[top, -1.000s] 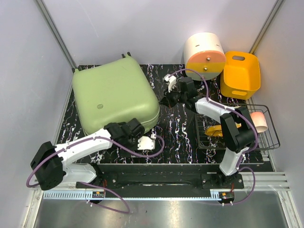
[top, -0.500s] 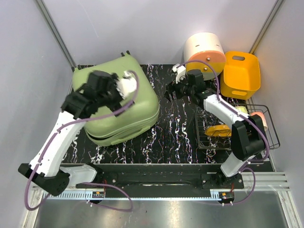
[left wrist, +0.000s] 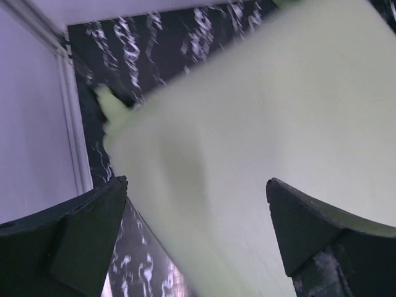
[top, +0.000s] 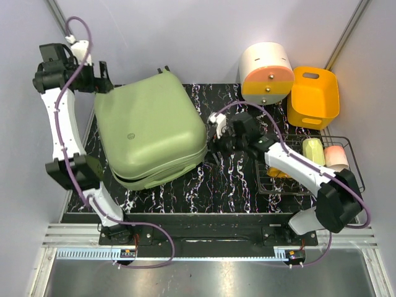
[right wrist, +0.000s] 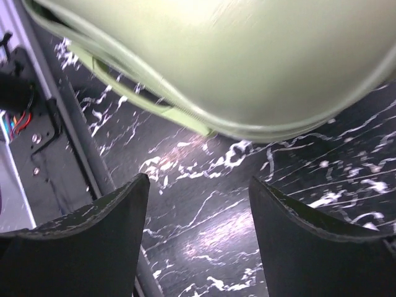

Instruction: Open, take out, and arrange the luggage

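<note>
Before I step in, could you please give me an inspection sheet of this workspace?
Surface: black marbled tabletop, no spills seen.
Job's things: luggage lying flat at left, not opened out.
Clutter: cylindrical box and orange bin far right; wire basket holding a yellow item and a pink item.
Grippers: left gripper open above the luggage; right gripper open near its right edge; both empty.
Cables: purple cables loop along both arms.
Surroundings: grey walls; nothing else seen.

the luggage (top: pixel 150 133) has a smooth matt plastic shell; the table (top: pixel 232 173) is glossy black marble-look.
</note>
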### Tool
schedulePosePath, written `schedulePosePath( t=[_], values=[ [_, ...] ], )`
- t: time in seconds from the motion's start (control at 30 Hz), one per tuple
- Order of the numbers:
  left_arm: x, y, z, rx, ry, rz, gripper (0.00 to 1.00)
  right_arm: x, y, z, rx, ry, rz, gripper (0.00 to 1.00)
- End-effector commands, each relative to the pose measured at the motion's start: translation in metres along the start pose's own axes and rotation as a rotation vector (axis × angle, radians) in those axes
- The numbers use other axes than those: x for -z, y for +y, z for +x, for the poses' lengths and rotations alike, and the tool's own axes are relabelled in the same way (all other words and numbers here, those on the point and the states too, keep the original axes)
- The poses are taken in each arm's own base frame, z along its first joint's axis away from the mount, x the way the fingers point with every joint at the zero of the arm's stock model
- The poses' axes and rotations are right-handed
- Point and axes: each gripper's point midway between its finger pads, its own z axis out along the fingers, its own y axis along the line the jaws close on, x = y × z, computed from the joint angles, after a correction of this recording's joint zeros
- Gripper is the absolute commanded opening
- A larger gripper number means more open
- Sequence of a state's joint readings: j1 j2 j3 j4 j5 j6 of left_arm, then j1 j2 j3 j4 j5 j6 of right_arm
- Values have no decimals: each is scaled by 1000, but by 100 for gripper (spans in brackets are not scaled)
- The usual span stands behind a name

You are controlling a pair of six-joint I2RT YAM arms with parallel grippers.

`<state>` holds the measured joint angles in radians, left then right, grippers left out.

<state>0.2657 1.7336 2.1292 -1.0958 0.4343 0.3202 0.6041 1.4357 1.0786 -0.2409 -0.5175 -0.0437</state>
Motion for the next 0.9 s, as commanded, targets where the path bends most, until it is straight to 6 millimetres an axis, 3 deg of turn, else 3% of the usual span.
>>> schedulePosePath(
  t=[0.0,0.07,0.13,0.17,0.27,0.33,0.37,0.47,0.6,0.87],
  values=[
    [-36,47,-47,290,-132,-23,99,-12,25,24,9,74,-89,72],
    [-60,64,-58,370,-185,-33,99,-18,29,27,23,88,-107,70],
    [-80,70,-57,442,-208,-21,99,-27,30,30,28,103,-119,68],
    [-89,77,-67,432,-263,-18,99,-30,31,30,26,106,-121,66],
    [-119,87,-64,479,-286,0,99,-41,28,31,23,111,-126,63],
    [-129,96,-69,454,-301,-35,99,-46,26,31,16,113,-130,61],
    [-142,104,-63,450,-288,-58,99,-49,26,34,8,121,-134,61],
    [-154,132,-52,457,-284,-185,99,-52,27,34,-11,123,-137,59],
    [-164,163,-18,487,-221,-357,99,-54,24,35,-23,123,-123,59],
    [-178,155,43,445,-47,-368,95,-59,19,45,-93,141,-86,62]
  ],
)
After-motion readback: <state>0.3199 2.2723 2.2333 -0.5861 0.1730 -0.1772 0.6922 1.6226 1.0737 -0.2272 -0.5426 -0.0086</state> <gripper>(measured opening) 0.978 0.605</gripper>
